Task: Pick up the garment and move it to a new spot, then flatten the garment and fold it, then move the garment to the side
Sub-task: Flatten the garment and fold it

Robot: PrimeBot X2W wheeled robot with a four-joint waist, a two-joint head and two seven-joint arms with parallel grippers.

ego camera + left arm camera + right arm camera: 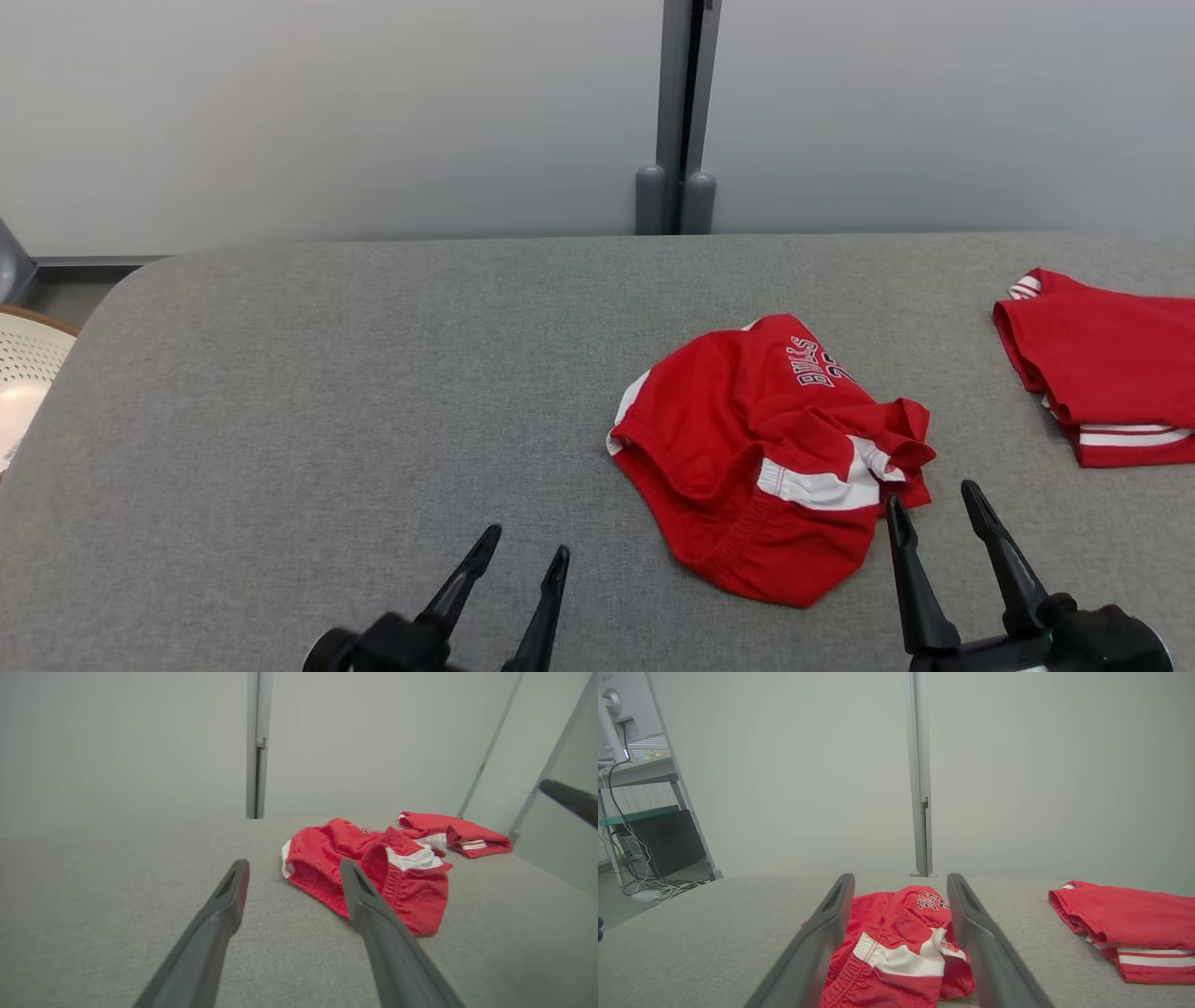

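On the bench (280, 373) the garment (766, 457) lies crumpled, nothing yet done; left claw (525, 542) and right claw (933, 496) gape empty beside it.

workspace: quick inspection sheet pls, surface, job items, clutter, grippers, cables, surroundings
surface: grey fabric table, flat, rounded far-left corner
job's things: crumpled red garment with white panels, lying loose right of centre
clutter: second red garment at the table's right edge, apart from the first
grippers: left gripper open, empty, left of the garment; right gripper open, empty, at the garment's near right edge
cables: cables on the floor beside a shelf rack
surroundings: pale wall panels, grey post, white perforated object off the left
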